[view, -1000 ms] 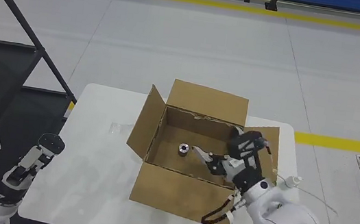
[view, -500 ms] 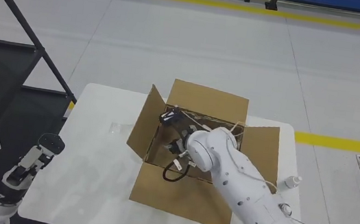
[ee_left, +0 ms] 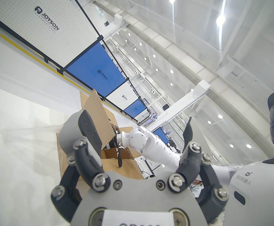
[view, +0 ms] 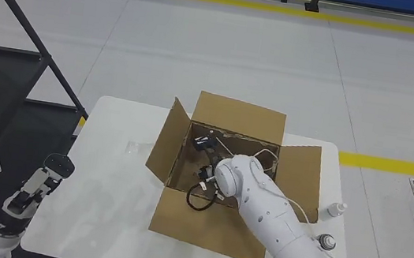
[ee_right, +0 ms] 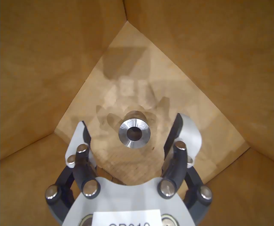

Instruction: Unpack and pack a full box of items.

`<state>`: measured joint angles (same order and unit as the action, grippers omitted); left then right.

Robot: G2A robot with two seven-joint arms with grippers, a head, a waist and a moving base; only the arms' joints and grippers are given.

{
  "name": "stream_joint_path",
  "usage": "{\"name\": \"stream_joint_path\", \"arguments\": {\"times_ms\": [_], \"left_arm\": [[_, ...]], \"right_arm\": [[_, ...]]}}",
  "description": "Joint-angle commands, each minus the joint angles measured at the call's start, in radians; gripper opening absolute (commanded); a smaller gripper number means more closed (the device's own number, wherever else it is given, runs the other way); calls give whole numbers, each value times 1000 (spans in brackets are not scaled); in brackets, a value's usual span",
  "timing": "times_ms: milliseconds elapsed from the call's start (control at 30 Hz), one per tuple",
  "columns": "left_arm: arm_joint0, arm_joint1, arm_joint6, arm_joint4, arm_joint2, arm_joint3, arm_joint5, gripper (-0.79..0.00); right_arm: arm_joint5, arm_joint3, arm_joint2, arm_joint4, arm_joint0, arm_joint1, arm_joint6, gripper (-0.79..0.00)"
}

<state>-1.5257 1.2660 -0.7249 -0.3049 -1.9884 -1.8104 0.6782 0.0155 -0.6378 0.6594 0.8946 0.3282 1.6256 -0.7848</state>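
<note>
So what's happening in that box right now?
The right pincer is down inside the open cardboard box. It is open and poised over a small metal cylinder that stands on the box floor, and it is not gripping the cylinder yet. The left pincer is open and empty, held beside the table.

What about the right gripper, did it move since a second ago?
Yes. The right gripper went from the right side of the cardboard box leftward and down inside it, over the metal cylinder.
</note>
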Motion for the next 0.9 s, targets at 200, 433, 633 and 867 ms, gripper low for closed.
{"name": "stream_joint_path", "arguments": {"times_ms": [200, 433, 633, 867], "left_arm": [[0, 0, 0, 0, 0, 0, 0, 0], [0, 0, 0, 0, 0, 0, 0, 0], [0, 0, 0, 0, 0, 0, 0, 0], [0, 0, 0, 0, 0, 0, 0, 0]], "right_arm": [[-37, 82, 4, -41, -32, 31, 6, -785], [-36, 16, 48, -30, -33, 15, 57, -785], [42, -299, 165, 94, 80, -70, 14, -785], [43, -953, 404, 302, 457, -188, -119, -785]]}}
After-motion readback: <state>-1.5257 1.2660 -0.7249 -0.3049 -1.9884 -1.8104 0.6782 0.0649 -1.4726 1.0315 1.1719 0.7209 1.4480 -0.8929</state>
